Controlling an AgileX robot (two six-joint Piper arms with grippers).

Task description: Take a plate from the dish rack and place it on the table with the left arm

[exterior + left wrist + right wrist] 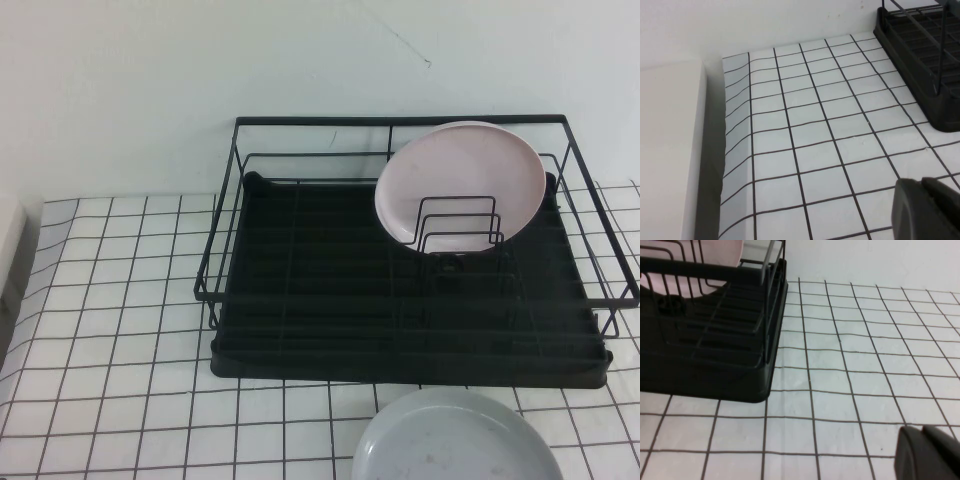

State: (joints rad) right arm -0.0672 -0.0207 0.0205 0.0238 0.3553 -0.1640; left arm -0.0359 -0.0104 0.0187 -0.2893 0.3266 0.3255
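Observation:
The pale pink plate [460, 175] stands upright, leaning in the wire dividers at the back right of the black dish rack [300, 300]. The rack sits on the white gridded table [120, 330]. Neither arm shows in the high view. In the left wrist view my left gripper [921, 182] is shut and empty, low over the table to the left of the rack's corner [920, 65]. In the right wrist view my right gripper [921, 430] is shut and empty over the table, to the right of the rack [715, 365]. The pink plate [720, 249] shows behind its wires.
A grey-blue plate [455, 440] lies flat on the table in front of the rack, at the near edge. A white block [670, 150] stands at the table's left edge, also seen in the high view [8, 240]. A white wall runs behind the rack.

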